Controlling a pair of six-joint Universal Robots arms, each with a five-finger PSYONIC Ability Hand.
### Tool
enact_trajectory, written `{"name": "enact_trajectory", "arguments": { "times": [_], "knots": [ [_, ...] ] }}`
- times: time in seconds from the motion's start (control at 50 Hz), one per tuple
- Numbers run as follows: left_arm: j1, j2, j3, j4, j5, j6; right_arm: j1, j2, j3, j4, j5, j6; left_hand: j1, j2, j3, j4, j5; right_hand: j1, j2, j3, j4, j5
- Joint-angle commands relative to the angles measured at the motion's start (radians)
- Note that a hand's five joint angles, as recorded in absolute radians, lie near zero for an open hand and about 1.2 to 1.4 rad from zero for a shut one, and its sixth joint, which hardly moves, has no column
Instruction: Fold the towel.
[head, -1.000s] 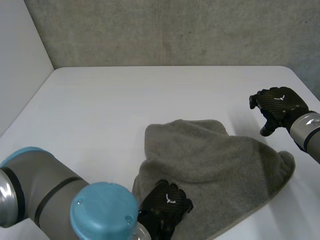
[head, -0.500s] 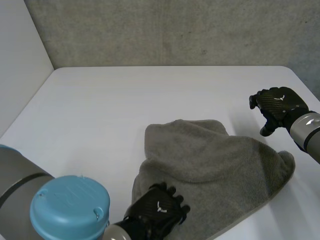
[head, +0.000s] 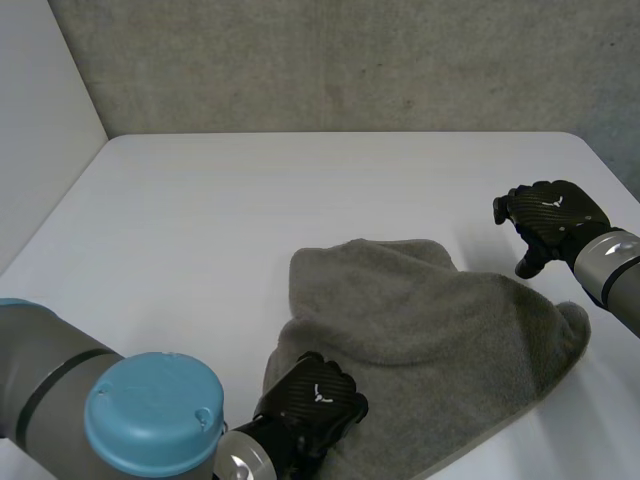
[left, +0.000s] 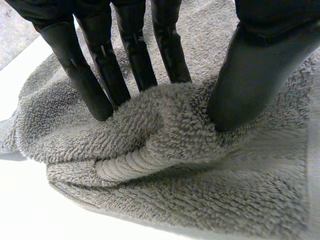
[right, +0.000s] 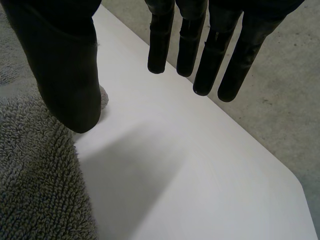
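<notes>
The grey towel lies crumpled and partly doubled over at the near right of the white table. My left hand sits on its near left edge. In the left wrist view the fingers and the thumb press from either side on a raised ridge of the towel, pinching it. My right hand hovers over bare table just past the towel's far right edge. Its fingers hang straight, apart from the thumb, with nothing between them. The towel lies beside the thumb.
A grey concrete wall runs along the table's far edge, and a pale wall stands at the left. The table's right edge lies close beyond my right hand, with floor below. The far and left parts of the table are bare.
My left arm has shifted slightly leftward, and its hand has eased its grip a little on the towel's near left edge. My right hand has drifted slightly towards the towel.
</notes>
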Motion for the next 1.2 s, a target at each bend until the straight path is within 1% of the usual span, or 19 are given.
{"name": "enact_trajectory", "arguments": {
  "times": [0.02,0.06,0.12,0.16,0.18,0.22,0.24,0.26,0.28,0.32,0.34,0.38,0.5,0.54,0.72,0.78,0.84,1.02,1.2],
  "knots": [
    [0.001,-0.052,0.017,0.017,-0.004,0.002,-0.01,0.0,-0.005,0.0,0.001,0.0,0.125,0.122,0.123,0.126,-0.042,-0.024,-0.044,-0.036,-0.033,0.005],
    [0.014,-0.055,0.034,0.02,-0.005,0.002,-0.012,-0.002,-0.011,0.002,0.001,0.002,0.318,0.314,0.316,0.319,0.151,-0.027,-0.046,-0.039,-0.036,0.002],
    [0.028,-0.054,0.048,0.02,-0.007,0.002,-0.015,-0.002,-0.014,0.003,0.001,0.002,0.319,0.315,0.317,0.32,0.151,-0.027,-0.046,-0.039,-0.036,0.002],
    [0.073,-0.045,0.089,0.02,-0.019,0.002,-0.03,-0.003,-0.022,0.008,-0.002,0.002,0.319,0.315,0.317,0.32,0.151,-0.03,-0.049,-0.042,-0.039,0.0],
    [0.073,-0.045,0.089,0.02,-0.019,0.002,-0.03,-0.003,-0.022,0.008,-0.003,0.002,0.319,0.315,0.317,0.32,0.151,-0.03,-0.049,-0.042,-0.039,0.0],
    [0.14,-0.038,0.156,0.019,-0.028,0.004,-0.041,-0.008,-0.034,0.02,-0.001,0.011,0.319,0.315,0.317,0.32,0.151,-0.039,-0.058,-0.051,-0.048,-0.009],
    [0.14,-0.038,0.157,0.019,-0.028,0.004,-0.041,-0.008,-0.034,0.02,-0.001,0.011,0.319,0.315,0.317,0.32,0.151,-0.039,-0.058,-0.051,-0.048,-0.009],
    [0.178,-0.037,0.196,0.014,-0.031,0.005,-0.039,-0.008,-0.037,0.028,-0.001,0.011,0.319,0.315,0.317,0.32,0.151,-0.042,-0.061,-0.054,-0.051,-0.012],
    [0.179,-0.037,0.197,0.014,-0.031,0.005,-0.039,-0.008,-0.037,0.028,-0.001,0.011,0.319,0.315,0.317,0.32,0.151,-0.042,-0.061,-0.054,-0.051,-0.012],
    [0.247,-0.038,0.279,0.005,-0.031,0.005,-0.041,-0.009,-0.039,0.04,-0.003,0.011,0.319,0.315,0.317,0.32,0.151,-0.051,-0.07,-0.063,-0.06,-0.021],
    [0.248,-0.038,0.28,0.005,-0.031,0.005,-0.041,-0.009,-0.039,0.04,-0.003,0.011,0.319,0.315,0.317,0.32,0.151,-0.051,-0.07,-0.063,-0.06,-0.021],
    [0.293,-0.047,0.344,0.0,-0.031,0.013,-0.039,-0.009,-0.045,0.069,-0.003,0.003,0.319,0.315,0.317,0.32,0.151,-0.065,-0.085,-0.077,-0.074,-0.036],
    [0.335,-0.069,0.399,0.002,-0.031,0.028,-0.046,-0.009,-0.062,0.167,-0.019,0.003,0.319,0.315,0.317,0.32,0.151,-0.118,-0.138,-0.13,-0.127,-0.089],
    [0.363,-0.089,0.401,0.002,-0.031,0.028,-0.047,-0.011,-0.054,0.234,-0.042,-0.004,0.319,0.315,0.317,0.32,0.151,-0.197,-0.216,-0.209,-0.206,-0.167],
    [0.377,-0.144,0.382,0.007,-0.031,0.028,-0.061,-0.052,0.093,0.241,-0.127,-0.008,0.319,0.315,0.317,0.32,0.151,-0.186,-0.205,-0.198,-0.195,-0.156],
    [0.381,-0.17,0.379,0.007,-0.031,0.028,-0.075,-0.081,0.224,0.161,-0.156,0.003,0.319,0.315,0.317,0.32,0.151,-0.174,-0.193,-0.186,-0.183,-0.144],
    [0.386,-0.176,0.378,0.008,-0.031,0.028,-0.075,-0.12,0.284,0.115,-0.164,0.003,0.319,0.315,0.317,0.32,0.151,-0.168,-0.187,-0.18,-0.177,-0.139],
    [0.387,-0.183,0.378,0.008,-0.031,0.028,-0.065,-0.173,0.368,0.111,-0.185,0.005,0.319,0.315,0.317,0.32,0.151,-0.171,-0.19,-0.183,-0.18,-0.141],
    [0.387,-0.183,0.376,0.008,-0.031,0.027,-0.033,-0.233,0.432,0.117,-0.242,-0.006,0.319,0.315,0.317,0.32,0.151,-0.18,-0.199,-0.192,-0.189,-0.15]
  ]
}}
